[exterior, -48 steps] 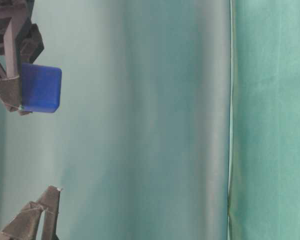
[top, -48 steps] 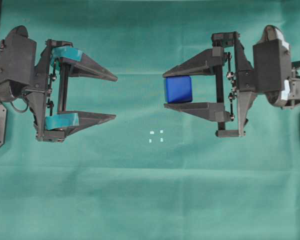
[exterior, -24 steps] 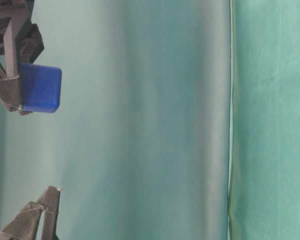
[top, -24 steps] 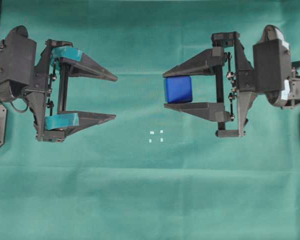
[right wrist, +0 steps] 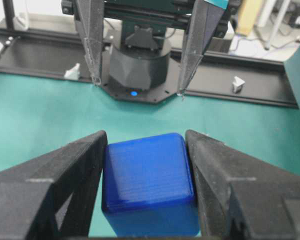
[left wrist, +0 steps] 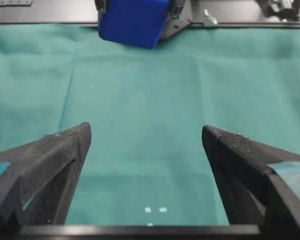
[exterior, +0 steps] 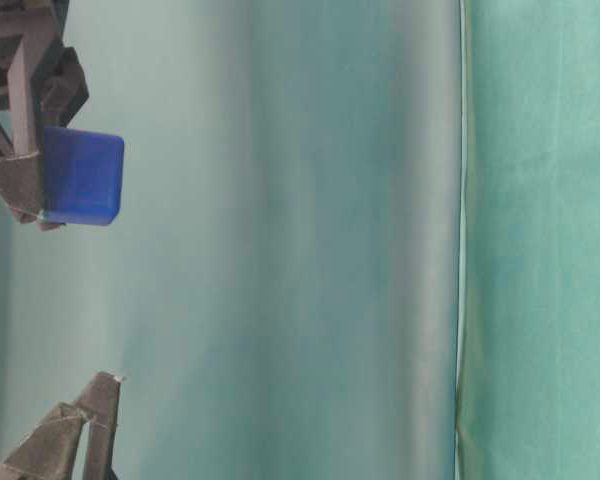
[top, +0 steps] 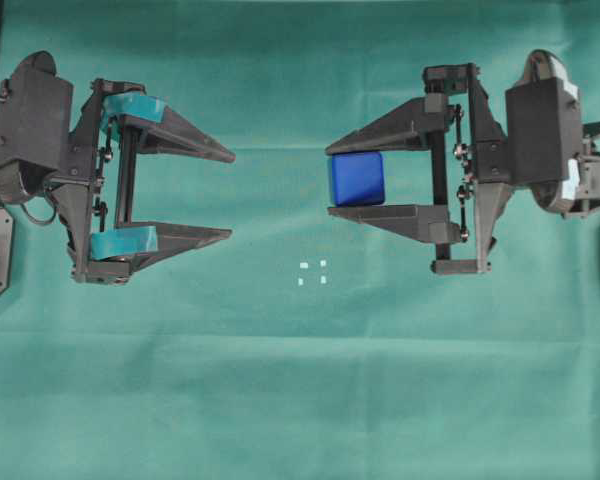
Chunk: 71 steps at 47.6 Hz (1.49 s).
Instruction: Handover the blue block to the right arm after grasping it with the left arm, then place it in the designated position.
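Handover looks finished from what's visible — the blue block (top: 356, 179) sits pinched between the two black fingers of the right arm's pincer (top: 328, 179), held up off the green cloth (top: 300, 380) that covers the tabletop. From the right wrist view the block (right wrist: 149, 182) is wedged snug near the fingertips, both fingers pressed flat against its sides, and it fills most of the gap. The left arm's pincer (top: 230, 196) with the teal tape pads (top: 124, 242) is spread wide with nothing in it, well apart from the block and facing it across the middle of the cloth. In the left wrist view you see the two open fingers (left wrist: 50, 170) framing bare cloth, with the block (left wrist: 133, 21) hanging at the top of the picture. The designated position (top: 312, 272) — four tiny white marks in a little square — lies on the cloth between the two pincers, a bit below and to the left of the block in the overhead view, uncovered. Table-level view is turned sideways and mostly blurry green, but the block (exterior: 82, 176) shows clearly against a dark finger at the upper left, with one tip of the other pincer (exterior: 98, 395) poking in at the lower left.
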Tool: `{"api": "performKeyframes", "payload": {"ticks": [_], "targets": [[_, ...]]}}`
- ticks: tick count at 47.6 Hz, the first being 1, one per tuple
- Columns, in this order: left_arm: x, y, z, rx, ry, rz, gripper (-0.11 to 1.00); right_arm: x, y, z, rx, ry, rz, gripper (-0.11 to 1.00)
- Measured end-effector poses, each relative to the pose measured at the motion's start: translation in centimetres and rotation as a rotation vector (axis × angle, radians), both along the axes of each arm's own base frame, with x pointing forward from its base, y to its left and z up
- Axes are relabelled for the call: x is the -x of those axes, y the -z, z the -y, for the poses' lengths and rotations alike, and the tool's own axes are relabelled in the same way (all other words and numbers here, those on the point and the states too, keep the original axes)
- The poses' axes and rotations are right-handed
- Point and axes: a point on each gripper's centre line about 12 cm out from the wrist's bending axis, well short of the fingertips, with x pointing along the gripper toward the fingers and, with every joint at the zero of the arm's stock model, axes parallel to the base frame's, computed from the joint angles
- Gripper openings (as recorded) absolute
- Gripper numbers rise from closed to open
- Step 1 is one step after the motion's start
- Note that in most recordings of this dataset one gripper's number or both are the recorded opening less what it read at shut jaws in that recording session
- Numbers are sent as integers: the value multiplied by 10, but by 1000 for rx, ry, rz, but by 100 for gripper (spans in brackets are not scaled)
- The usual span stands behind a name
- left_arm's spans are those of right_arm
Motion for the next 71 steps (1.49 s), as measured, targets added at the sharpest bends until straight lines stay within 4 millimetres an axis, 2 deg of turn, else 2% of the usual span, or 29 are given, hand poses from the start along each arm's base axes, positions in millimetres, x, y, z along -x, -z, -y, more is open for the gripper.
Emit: {"api": "performKeyframes", "payload": {"ticks": [24,52,71], "targets": [[0,0,0,0,0,-2,100,1,6,-3,4,14,-49,54],[0,0,0,1,0,0,100,19,40,-19,-1,115,-364,54],[0,0,0,0,0,-2,100,20,41,-20,-9,117,-374,54]]}}
